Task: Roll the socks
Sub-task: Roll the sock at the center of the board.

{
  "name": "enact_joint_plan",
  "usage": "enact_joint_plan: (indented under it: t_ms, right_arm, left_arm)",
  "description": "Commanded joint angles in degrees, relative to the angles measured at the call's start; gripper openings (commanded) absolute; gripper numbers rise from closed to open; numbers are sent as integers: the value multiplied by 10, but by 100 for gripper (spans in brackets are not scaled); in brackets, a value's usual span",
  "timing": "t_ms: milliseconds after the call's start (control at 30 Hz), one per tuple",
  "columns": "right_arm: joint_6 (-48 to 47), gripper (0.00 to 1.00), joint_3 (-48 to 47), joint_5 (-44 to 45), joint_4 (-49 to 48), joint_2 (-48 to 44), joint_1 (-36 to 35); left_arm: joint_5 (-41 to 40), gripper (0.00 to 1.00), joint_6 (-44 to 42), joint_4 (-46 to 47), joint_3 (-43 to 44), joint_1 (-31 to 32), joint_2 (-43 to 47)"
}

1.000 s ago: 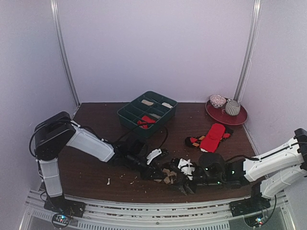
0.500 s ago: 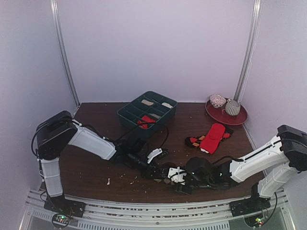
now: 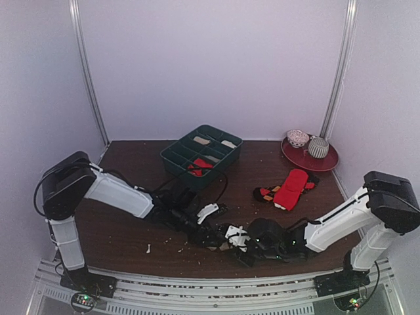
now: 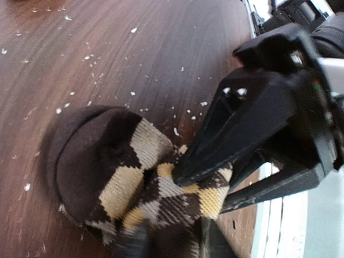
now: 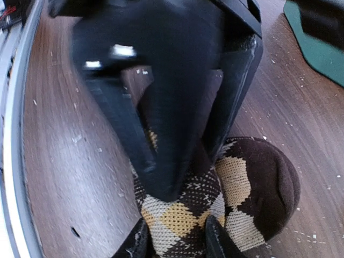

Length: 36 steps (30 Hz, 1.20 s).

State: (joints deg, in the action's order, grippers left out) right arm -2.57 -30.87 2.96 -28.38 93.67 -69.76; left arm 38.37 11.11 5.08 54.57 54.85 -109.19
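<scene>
Now the right arm reaches further left than a second ago, its right gripper (image 5: pixel 174 244) meeting the left gripper (image 4: pixel 174 244) over the argyle sock (image 4: pixel 134 188), bunched near the front of the dark, lint-flecked table (image 3: pixel 131 164) between pale walls (image 3: pixel 210 65). Wrist views show me the right claw pinching the sock. The left's fingers (image 4: pixel 138 243) straddle it, blurred, so I cannot tell whether they grip. Only the top and right wrist views show the green tray (image 3: pixel 172 159).

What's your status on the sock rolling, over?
Right gripper pinching the dark brown tan-argyle knit sock bundle. Left gripper straddles it, grip unclear. White lint flecks around it.
</scene>
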Motion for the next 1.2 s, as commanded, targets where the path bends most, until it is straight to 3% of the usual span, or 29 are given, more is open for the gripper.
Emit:
enact_joint_plan:
  t_ms: [0,33,67,100,300,500,733,933,1167]
  right_arm:
    - [110,31,38,-85,51,40,14]
    - [128,31,46,-113,43,39,21]
    - [147,31,53,-135,36,38,26]
    - [164,31,59,-154,31,36,32]
    - [224,31,77,-278,47,41,82]
    - [228,31,60,-360,71,79,110]
    - [228,31,49,-372,65,112,115]
    - [221,31,46,-374,66,119,117]
    - [222,31,40,-386,69,127,122]
  left_arm:
    - [-51,64,-17,-63,-47,8,62]
    - [-60,83,-20,-42,-61,8,86]
    - [-69,96,-22,-20,-77,8,112]
    - [-77,98,-23,8,-96,9,139]
    - [-101,98,-64,181,-216,21,258]
    - [-108,98,-105,314,-254,24,237]
    - [-60,97,-104,347,-221,24,122]
    - [-63,93,-104,322,-198,26,72]
    - [-50,77,-102,277,-162,44,26]
